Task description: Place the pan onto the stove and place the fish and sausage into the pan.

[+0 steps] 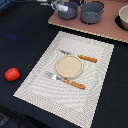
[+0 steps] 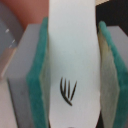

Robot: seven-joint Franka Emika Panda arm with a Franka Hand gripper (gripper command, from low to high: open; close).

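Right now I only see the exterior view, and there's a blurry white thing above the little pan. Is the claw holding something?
Observer: Yes. The wrist view shows the gripper shut on the fish, a flat white piece.
Operator: How is it gripped?
Observer: It sits between two grey fingers. Each has green pads that press against one edge of the fish.
Operator: Any markings on it?
Observer: A small black fin mark is drawn on its face.
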